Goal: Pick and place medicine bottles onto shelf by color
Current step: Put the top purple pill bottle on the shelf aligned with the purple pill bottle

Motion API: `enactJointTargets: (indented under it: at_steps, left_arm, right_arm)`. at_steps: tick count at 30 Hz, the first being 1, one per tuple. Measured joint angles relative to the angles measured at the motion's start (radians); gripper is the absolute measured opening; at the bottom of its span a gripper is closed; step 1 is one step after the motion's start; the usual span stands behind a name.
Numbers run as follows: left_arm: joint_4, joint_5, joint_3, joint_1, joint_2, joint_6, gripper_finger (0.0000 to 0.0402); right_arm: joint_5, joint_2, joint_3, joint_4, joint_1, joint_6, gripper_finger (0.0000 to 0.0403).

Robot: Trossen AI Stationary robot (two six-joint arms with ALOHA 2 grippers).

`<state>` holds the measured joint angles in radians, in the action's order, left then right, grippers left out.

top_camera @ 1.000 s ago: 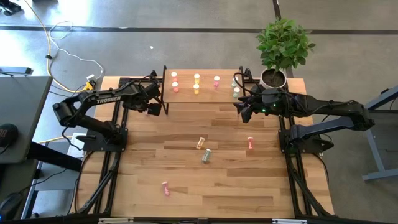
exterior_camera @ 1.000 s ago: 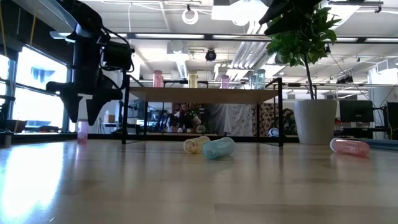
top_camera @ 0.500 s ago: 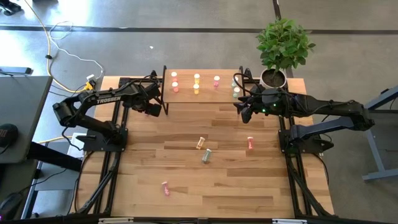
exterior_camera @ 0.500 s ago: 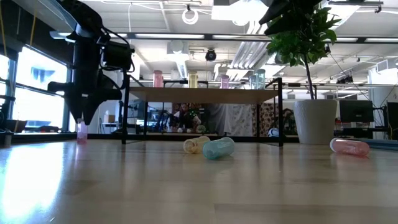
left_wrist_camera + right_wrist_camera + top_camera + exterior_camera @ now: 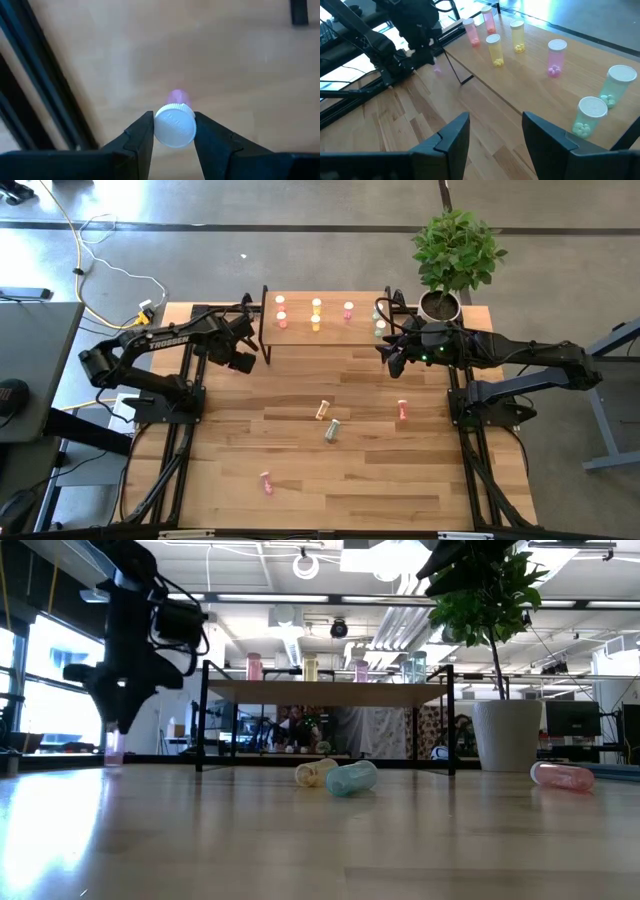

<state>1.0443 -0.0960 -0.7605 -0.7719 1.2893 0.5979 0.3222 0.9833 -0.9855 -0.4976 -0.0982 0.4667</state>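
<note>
The shelf [image 5: 330,330] stands at the table's far edge with red, yellow, pink and pale green medicine bottles upright on it. Several more bottles lie on the table: a yellowish one [image 5: 322,410], a green one [image 5: 332,430], a red one [image 5: 402,411] and a pink one [image 5: 266,482]. My left gripper [image 5: 236,362] is left of the shelf's near left leg, shut on a pink bottle [image 5: 113,748]. My right gripper [image 5: 386,356] hovers open by the shelf's near right corner with nothing between its fingers [image 5: 452,135]. My left gripper pinches the pink bottle's white cap [image 5: 175,127] between its two fingers [image 5: 142,135]. The fingers come from above and point down. The bottle hangs upright below them, pink body [image 5: 177,95] down, its base just above the table top.
A potted plant [image 5: 442,302] stands at the table's far right corner, behind my right arm. Black rails [image 5: 185,440] run along both side edges of the table. Bare wood lies between the shelf and the lying bottles.
My left gripper has shut on the cap of the pink bottle that stood on the table. It has then carried it a short way toward the table's left edge and slightly up. The bottle stays upright.
</note>
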Motion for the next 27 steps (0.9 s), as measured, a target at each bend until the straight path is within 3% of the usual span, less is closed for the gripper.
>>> enactJointTargets:
  at_steps: [6,13,20,27]
  left_arm:
    - [0.062,0.175,0.0,0.048,-0.114,-0.026,0.0117]
    - [-0.033,0.33,0.0,0.189,-0.237,0.044,0.0117]
    - [-0.401,0.38,0.0,0.303,-0.287,0.126,0.0117]
    - [-0.844,0.431,0.0,0.35,-0.289,0.115,0.0117]
  right_arm:
    - [0.0,0.0,0.0,0.0,0.0,0.0,0.0172]
    - [0.0,0.0,0.0,0.0,0.0,0.006,0.0172]
    - [-0.019,0.0,0.0,0.015,0.0,0.03,0.0172]
    - [-0.073,0.0,0.0,0.189,0.0,-0.028,0.0172]
